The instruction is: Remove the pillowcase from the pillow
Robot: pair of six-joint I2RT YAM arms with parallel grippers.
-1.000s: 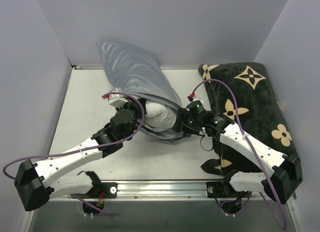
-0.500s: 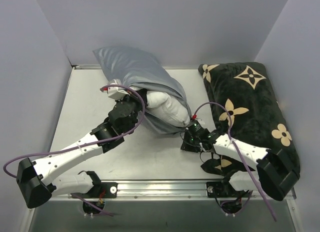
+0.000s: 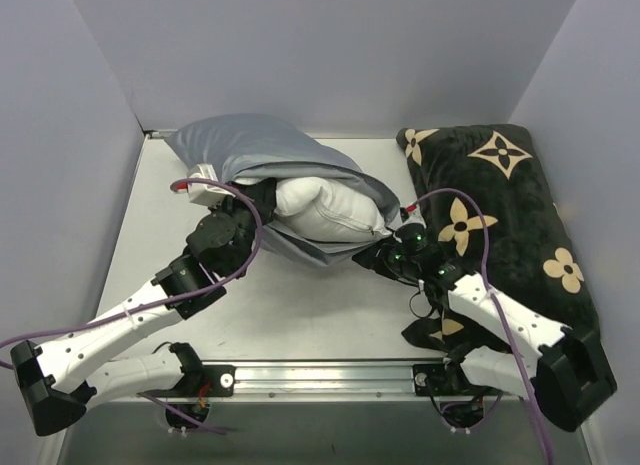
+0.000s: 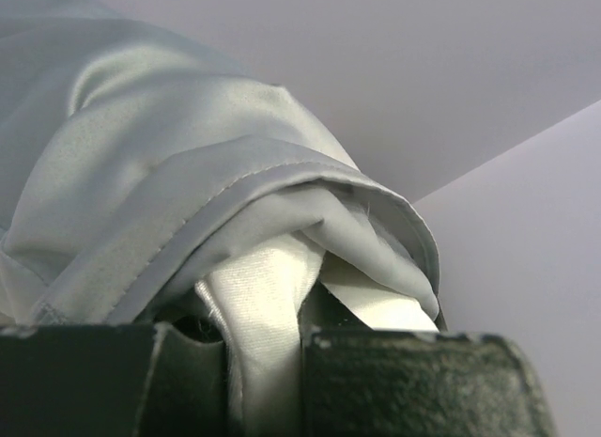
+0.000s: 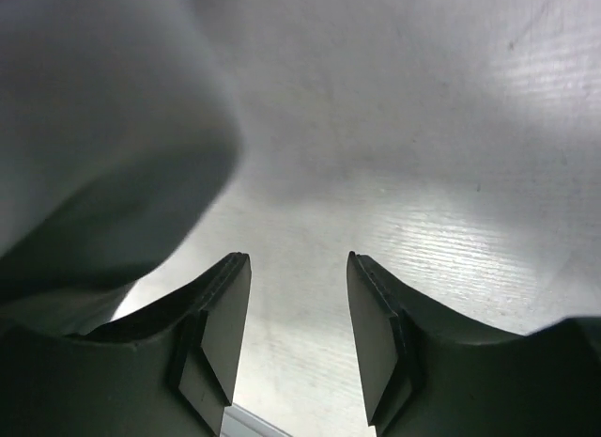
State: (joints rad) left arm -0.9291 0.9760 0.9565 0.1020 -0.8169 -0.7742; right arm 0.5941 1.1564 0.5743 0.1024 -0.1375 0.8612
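Note:
The blue-grey pillowcase lies at the back middle of the table, with the white pillow bulging out of its open end. My left gripper is at that opening, shut on a fold of the white pillow, with the pillowcase hem draped just above the jaws. My right gripper is open and empty, low over the table by the right side of the opening. In the right wrist view the gripper has bare table between its fingers, and the pillowcase is a blur at upper left.
A black cushion with tan flower and star motifs fills the right side of the table; my right arm lies over its near left corner. Grey walls close in the back and both sides. The bare table stretches in front of the pillow.
My left gripper has pulled left and back with the pillow, and more white pillow shows. My right gripper left the opening, dropped toward the table, then moved back up beside it.

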